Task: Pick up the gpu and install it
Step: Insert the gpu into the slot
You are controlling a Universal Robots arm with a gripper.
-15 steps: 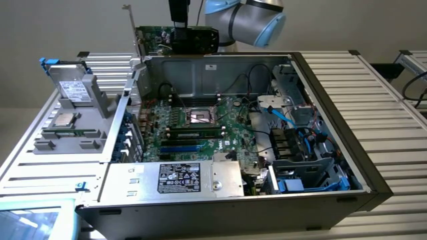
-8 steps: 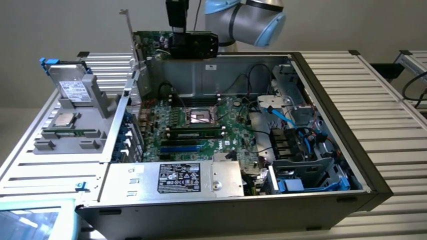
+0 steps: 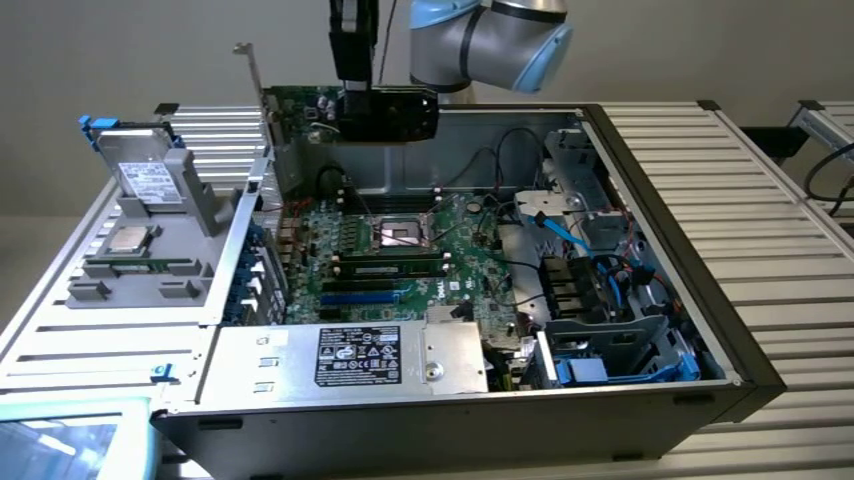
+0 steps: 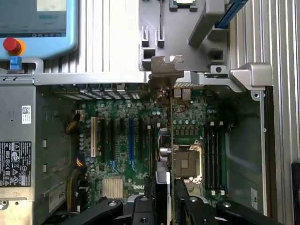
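1. Gripper [image 3: 355, 88] first: we see it hanging from the arm [image 3: 494, 40] over the far side of the open computer case [image 3: 694, 330]. Its fingers [image 4: 141, 206] are pinched on the gpu [image 3: 390, 114], which sits directly under them and is carried clear of everything below.
2. We read the gpu as standing on edge, its black face towards the exterior camera. Its long axis runs level across that view. The metal bracket [image 3: 248, 75] is at the end towards the exterior view's left, and the gripper grips the card near its middle.
3. In the wrist view we see the gpu [image 4: 167, 140] edge-on as a thin line from between the fingers out to the bracket [image 4: 167, 69].
4. Largest of the rest is the slotted metal table [image 3: 761, 180], which carries the case.
5. Inside the case the green motherboard [image 3: 441, 275] lies flat, well below the card.
6. Nearest the exterior camera sits the silver power supply [image 3: 267, 365] with a black label.
7. Beside the case, on the exterior view's left, we see a grey holder [image 3: 160, 210] with a processor chip [image 3: 130, 238] on it.
8. On the motherboard we see the processor socket [image 3: 400, 234], with a memory stick [image 3: 390, 269] seated just beside it.
9. From the wrist, the card's edge lies over the strip between the expansion slots [image 4: 131, 138] and the socket [image 4: 186, 163].
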